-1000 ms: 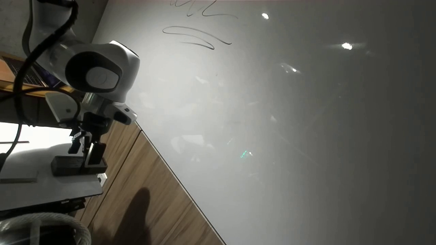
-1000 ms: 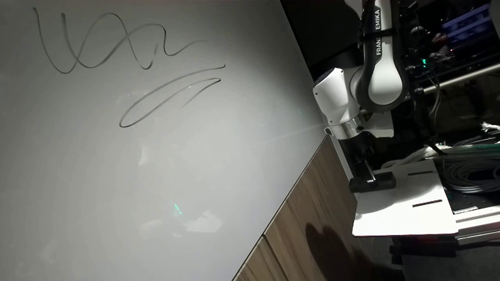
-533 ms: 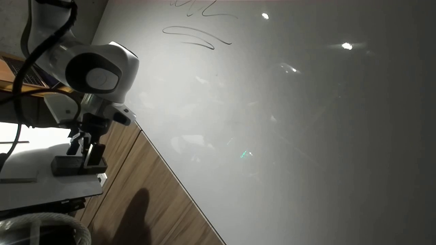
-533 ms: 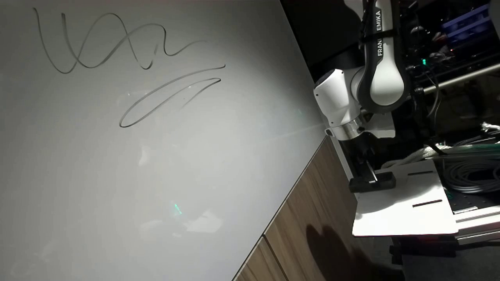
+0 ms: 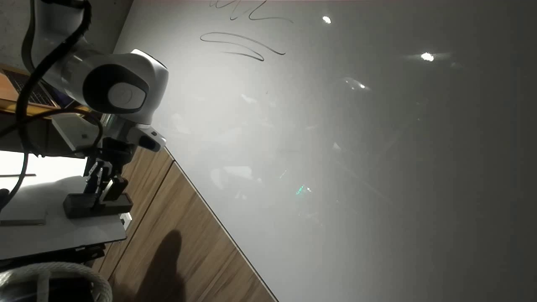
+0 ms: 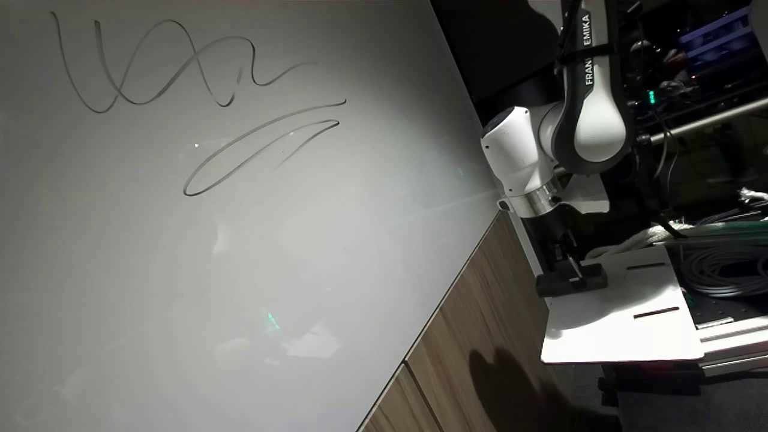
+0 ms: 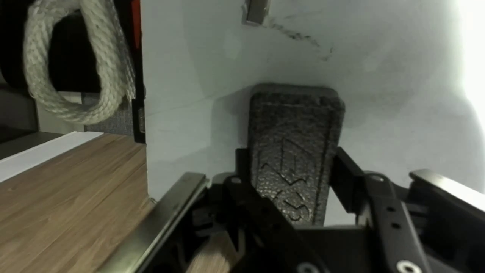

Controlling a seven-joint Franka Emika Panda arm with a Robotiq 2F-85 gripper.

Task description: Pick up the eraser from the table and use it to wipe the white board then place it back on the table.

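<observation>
The eraser (image 7: 293,117), a dark grey block with lines scored on its top, lies flat on the white table (image 7: 379,64). My gripper (image 7: 292,170) is shut on it, one black pad (image 7: 346,178) against each long side, around its nearer half. In both exterior views the eraser (image 5: 77,206) sits close to the table's edge by the wall, under the gripper (image 6: 568,270). The white board (image 6: 252,258) bears dark pen scribbles (image 6: 162,92) in its upper part. Its lower edge runs slanting beside the table.
Brown wood-grain panelling (image 5: 201,251) lies below the board and beside the table. A thick white rope loop (image 7: 108,57) is just off the table's edge. Narrow slots (image 6: 657,312) cut the tabletop. A black cable (image 5: 54,52) hangs along the arm, near a laptop (image 5: 27,86).
The gripper's fingers have come together onto the eraser's sides. The arm has shifted only slightly, and the eraser has stayed on the table almost where it was.
</observation>
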